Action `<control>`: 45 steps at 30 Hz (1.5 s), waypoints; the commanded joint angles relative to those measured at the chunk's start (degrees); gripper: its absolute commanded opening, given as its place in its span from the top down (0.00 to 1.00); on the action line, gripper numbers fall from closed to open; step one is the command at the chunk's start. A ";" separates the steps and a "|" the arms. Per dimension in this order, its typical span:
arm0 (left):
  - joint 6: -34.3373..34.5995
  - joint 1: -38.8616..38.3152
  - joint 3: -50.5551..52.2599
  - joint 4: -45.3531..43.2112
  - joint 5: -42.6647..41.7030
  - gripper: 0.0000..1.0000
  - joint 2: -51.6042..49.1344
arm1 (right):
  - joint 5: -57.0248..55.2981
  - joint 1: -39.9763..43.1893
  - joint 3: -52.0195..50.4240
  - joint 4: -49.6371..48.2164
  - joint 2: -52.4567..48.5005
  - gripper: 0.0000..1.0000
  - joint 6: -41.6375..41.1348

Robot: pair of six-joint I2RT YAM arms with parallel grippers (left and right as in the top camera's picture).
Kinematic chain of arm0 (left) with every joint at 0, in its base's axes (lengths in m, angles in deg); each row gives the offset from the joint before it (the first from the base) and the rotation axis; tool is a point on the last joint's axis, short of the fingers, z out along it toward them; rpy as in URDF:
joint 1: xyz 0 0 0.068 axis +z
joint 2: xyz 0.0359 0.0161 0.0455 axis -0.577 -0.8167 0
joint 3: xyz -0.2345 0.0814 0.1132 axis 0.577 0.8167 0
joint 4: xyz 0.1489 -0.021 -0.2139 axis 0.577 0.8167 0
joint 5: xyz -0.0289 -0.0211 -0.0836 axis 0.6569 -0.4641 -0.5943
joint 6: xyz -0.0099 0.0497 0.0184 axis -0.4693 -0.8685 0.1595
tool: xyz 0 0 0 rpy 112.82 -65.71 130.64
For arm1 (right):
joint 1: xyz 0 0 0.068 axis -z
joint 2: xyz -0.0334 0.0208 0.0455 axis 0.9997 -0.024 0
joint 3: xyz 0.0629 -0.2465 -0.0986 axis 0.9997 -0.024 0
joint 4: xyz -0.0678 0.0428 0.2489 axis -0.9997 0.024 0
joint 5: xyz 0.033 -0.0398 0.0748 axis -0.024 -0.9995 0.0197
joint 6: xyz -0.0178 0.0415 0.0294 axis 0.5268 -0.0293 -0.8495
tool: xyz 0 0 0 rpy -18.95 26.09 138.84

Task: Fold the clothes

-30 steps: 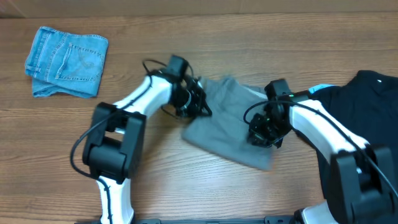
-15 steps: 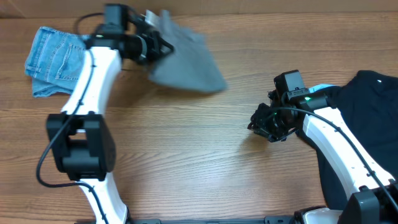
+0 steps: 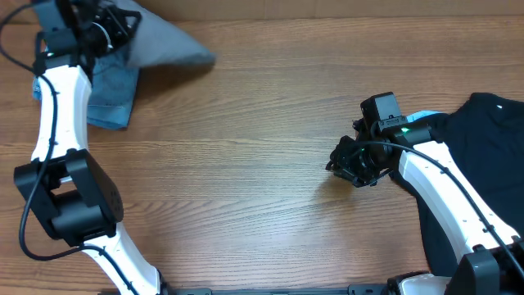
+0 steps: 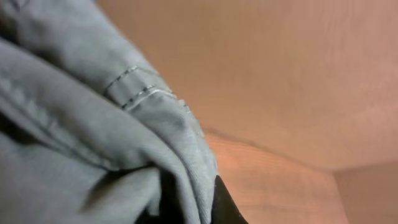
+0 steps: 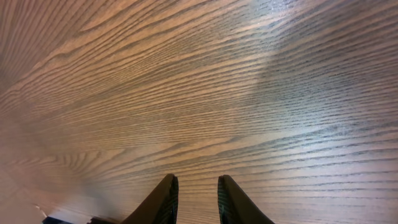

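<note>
One pair of grey shorts [image 3: 168, 45], clamped in the left gripper [image 3: 115, 23] at the far-left corner, overlaps one denim garment [image 3: 110, 100]; right gripper [image 3: 348, 168] narrowly parted, empty, near one black garment [image 3: 483, 164].

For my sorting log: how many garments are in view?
3: grey shorts at top left in the left gripper, blue denim partly covered by them, black garment at right edge. Others may be hidden.
</note>
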 commanded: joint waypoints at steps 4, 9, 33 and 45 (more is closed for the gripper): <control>1.07 3.74 -2.19 -9.51 1.90 0.96 2.73 | 1.18 -0.26 1.11 -0.15 0.74 0.75 -0.37; 1.46 6.29 -2.27 -13.66 5.22 0.96 2.69 | 2.51 -0.33 1.09 0.15 0.74 0.75 -1.38; -6.95 9.05 -9.68 -28.28 7.10 0.96 -8.55 | 3.52 -5.42 1.09 4.55 0.74 0.75 -2.25; -2.03 9.84 -31.26 -19.32 2.67 0.96 -24.35 | 3.30 -10.08 1.09 4.11 0.74 0.74 -4.59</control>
